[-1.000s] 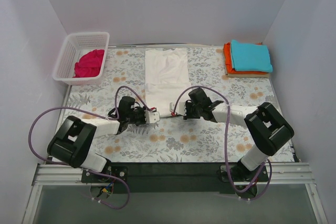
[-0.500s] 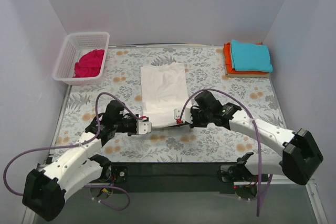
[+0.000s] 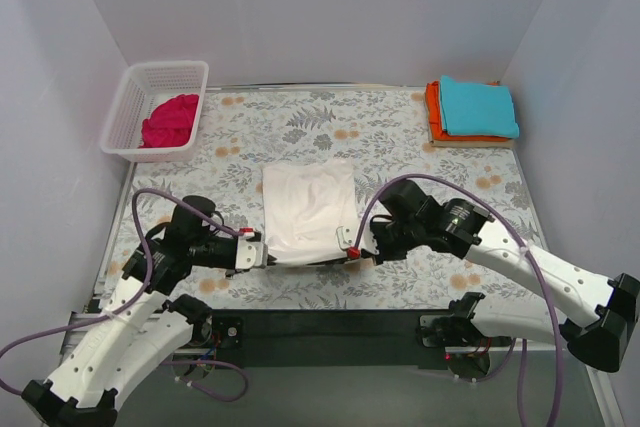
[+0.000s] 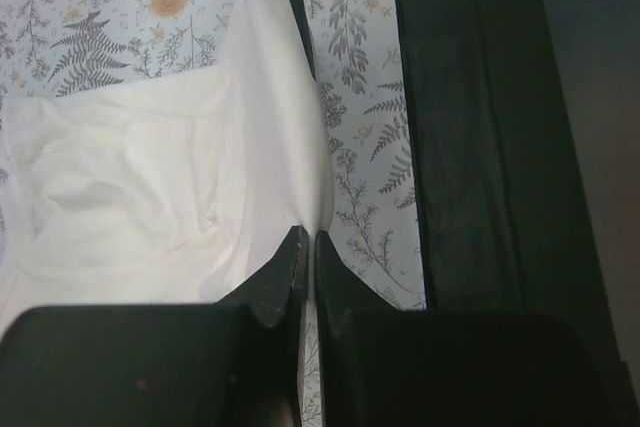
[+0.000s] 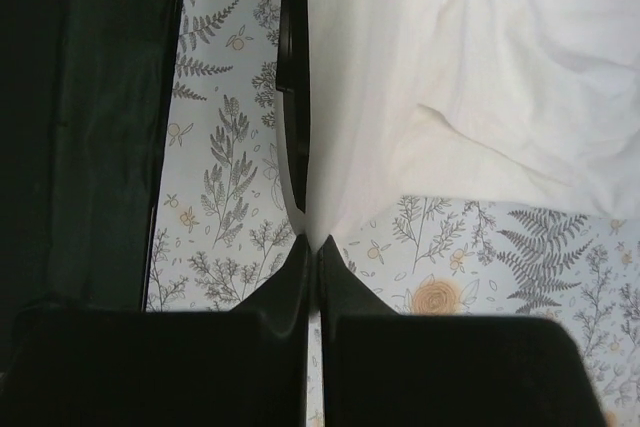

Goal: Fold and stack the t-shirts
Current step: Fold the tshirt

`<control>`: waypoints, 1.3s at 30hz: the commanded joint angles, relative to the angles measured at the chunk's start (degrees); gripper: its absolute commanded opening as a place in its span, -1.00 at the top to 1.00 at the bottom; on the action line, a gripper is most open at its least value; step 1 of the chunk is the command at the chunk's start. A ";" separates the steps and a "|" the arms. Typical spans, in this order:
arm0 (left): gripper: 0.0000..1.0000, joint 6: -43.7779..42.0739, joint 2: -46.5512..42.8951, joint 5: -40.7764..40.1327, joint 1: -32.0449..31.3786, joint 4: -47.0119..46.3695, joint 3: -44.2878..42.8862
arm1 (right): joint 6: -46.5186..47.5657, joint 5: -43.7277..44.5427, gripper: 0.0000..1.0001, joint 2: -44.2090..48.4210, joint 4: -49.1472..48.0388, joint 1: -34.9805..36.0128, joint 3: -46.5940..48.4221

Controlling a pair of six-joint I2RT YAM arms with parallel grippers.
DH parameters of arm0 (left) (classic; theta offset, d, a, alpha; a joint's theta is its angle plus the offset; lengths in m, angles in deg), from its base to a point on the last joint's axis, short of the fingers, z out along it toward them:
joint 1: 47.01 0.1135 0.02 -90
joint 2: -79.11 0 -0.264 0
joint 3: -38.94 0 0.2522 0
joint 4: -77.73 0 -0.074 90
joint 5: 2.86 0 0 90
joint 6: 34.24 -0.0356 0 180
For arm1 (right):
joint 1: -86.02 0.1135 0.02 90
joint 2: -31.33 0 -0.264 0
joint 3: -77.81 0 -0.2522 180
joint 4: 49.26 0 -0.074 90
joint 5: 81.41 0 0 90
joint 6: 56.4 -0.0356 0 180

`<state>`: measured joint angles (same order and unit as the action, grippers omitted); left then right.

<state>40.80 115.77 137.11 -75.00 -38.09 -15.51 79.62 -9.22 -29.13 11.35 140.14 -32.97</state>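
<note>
Where the floral table covering [image 3: 400, 147] spreads over the whole work surface, it is the biggest thing in front of me, and everything else sits on it. Next in size are the two arms: the left arm [image 3: 130, 297] reaches in from the near left corner and the right arm [image 3: 540, 267] from the near right, both angled toward the middle.

Between them lies the off-white t-shirt [image 3: 308, 209], a rumpled, roughly rectangular shape in the middle of the table, close to its near edge. Its near hem runs from one gripper to the other.

At the far left corner stands the white mesh basket [image 3: 130, 107], with the magenta t-shirt [image 3: 170, 119] bunched inside it. At the far right corner, the folded teal t-shirt [image 3: 478, 107] rests on top of the orange t-shirt [image 3: 433, 112], whose edge shows along the left side.

Smallest are the grippers. The left gripper [image 3: 262, 255] is clenched on the near left corner of the off-white shirt; from its own camera the dark fingertips [image 4: 290, 262] meet with the cloth pinched between them. The right gripper [image 3: 348, 252] is likewise clamped on the near right corner, with the cloth rising straight out of its closed fingertips [image 5: 295, 267].
</note>
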 commanded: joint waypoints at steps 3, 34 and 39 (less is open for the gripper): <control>1.00 14.61 3.06 3.02 -0.14 1.62 -7.47 | 0.56 2.51 0.97 -2.28 6.23 -1.56 8.34; 1.00 23.75 27.84 6.80 20.52 -14.55 -12.48 | 15.33 -6.54 0.97 -32.60 7.47 -18.27 33.48; 1.00 24.01 31.61 7.50 22.01 -15.69 -14.33 | 16.38 -6.89 0.97 -35.68 7.55 -19.41 36.47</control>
<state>65.63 146.46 142.09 -53.97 -52.19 -27.00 91.66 -15.64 -63.80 18.17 121.61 0.03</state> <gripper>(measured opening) 0.029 0.013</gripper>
